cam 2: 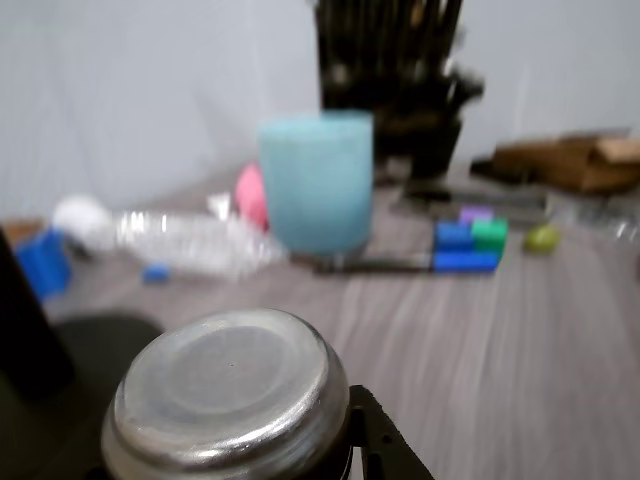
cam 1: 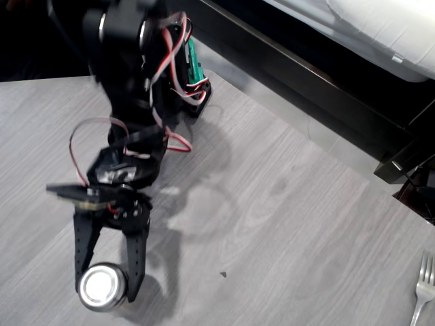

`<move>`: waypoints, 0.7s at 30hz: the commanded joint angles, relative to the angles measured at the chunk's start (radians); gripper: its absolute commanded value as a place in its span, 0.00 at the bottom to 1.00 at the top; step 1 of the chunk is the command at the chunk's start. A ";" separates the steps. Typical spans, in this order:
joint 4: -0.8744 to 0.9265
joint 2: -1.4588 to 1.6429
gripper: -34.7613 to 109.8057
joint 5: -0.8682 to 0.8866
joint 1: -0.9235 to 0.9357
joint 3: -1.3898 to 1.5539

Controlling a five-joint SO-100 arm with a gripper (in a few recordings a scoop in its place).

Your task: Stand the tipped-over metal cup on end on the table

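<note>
Near the lower left edge of the overhead view I see the metal cup (cam 1: 102, 287) between the two black fingers of the pincer (cam 1: 109, 288); one finger (cam 1: 83, 248) lies along its left side, the other (cam 1: 136, 261) along its right, both touching or nearly so. I read the pincer as closed on the cup. From above, the cup shows a round shiny closed face ringed by a bright rim. I cannot tell whether it rests on the counter (cam 1: 285, 204) or hangs just above it. Black arm with red and white wires runs up toward the top left. A fork (cam 1: 423, 288) lies at the right edge, well apart.

Wrist view: cup (cam 2: 228, 398) fills the lower left, closed base toward the camera, black pincer parts at both sides. Beyond it, blurred: a pale blue tumbler (cam 2: 317, 182), a clear plastic bottle (cam 2: 190, 243) on its side, coloured blocks (cam 2: 468, 245)
</note>
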 commanded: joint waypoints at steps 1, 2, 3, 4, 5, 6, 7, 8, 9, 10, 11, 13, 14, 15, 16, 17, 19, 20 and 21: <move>-0.290 -0.100 0.24 -0.003 -0.018 -0.040; -0.313 -0.129 0.24 -0.003 -0.021 -0.043; -0.331 -0.156 0.24 -0.003 -0.023 -0.049; -0.345 -0.178 0.24 -0.003 -0.026 -0.052; -0.356 -0.192 0.24 0.000 -0.031 -0.054; -0.364 -0.199 0.24 0.002 -0.032 -0.054; -0.365 -0.201 0.24 0.003 -0.035 -0.055; -0.365 -0.201 0.24 0.003 -0.035 -0.057; -0.367 -0.201 0.24 0.005 -0.035 -0.058; -0.370 -0.201 0.24 0.005 -0.035 -0.060; -0.373 -0.202 0.24 0.005 -0.035 -0.060; -0.385 -0.209 0.25 0.011 -0.032 -0.060; -0.391 -0.213 0.30 0.011 -0.031 -0.060; -0.399 -0.216 0.36 0.011 -0.028 -0.060; -0.402 -0.216 0.41 0.011 -0.025 -0.060; -0.405 -0.215 0.45 0.011 -0.021 -0.060; -0.410 -0.207 0.50 0.012 -0.015 -0.057; -0.410 -0.199 0.51 0.015 -0.012 -0.052; -0.410 -0.189 0.51 0.021 -0.011 -0.049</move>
